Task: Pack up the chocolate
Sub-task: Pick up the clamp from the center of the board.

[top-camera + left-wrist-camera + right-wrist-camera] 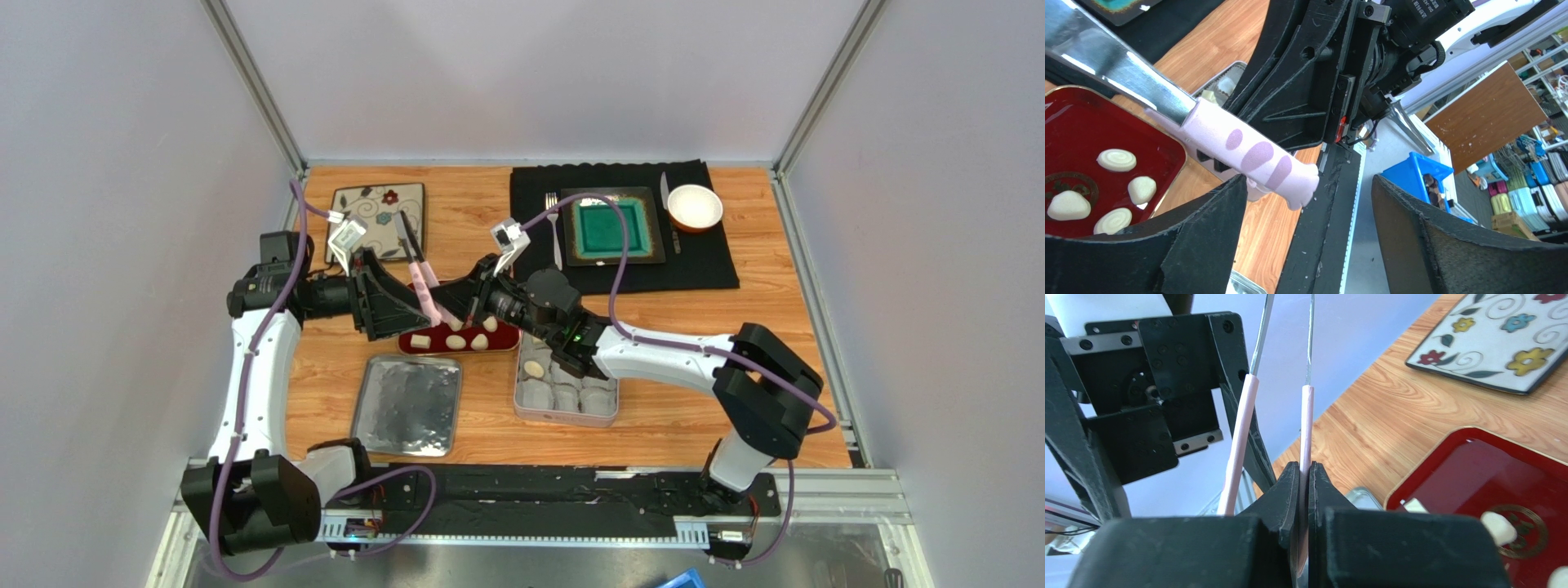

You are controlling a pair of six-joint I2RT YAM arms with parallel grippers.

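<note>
Several cream chocolate lumps (455,342) (1117,160) (1498,527) lie on the red tray (437,348) (1082,122) (1475,478) at mid-table. Above the tray's left end, metal tongs with pink sleeves (423,289) (1254,156) (1307,416) are held up. My right gripper (459,320) (1304,468) is shut on one pink arm of the tongs; the other arm (1238,435) hangs free beside it. My left gripper (415,300) (1309,184) stands open facing it. The tongs' pink end sits just above its left finger (1198,233), and nothing is gripped between the fingers.
A tin box (525,410) lined with white paper cups (567,395) sits right of the tray, its lid (409,404) to the left. At the back are a floral plate (380,208) (1499,337), a black mat with a green dish (613,229) and a white bowl (694,208).
</note>
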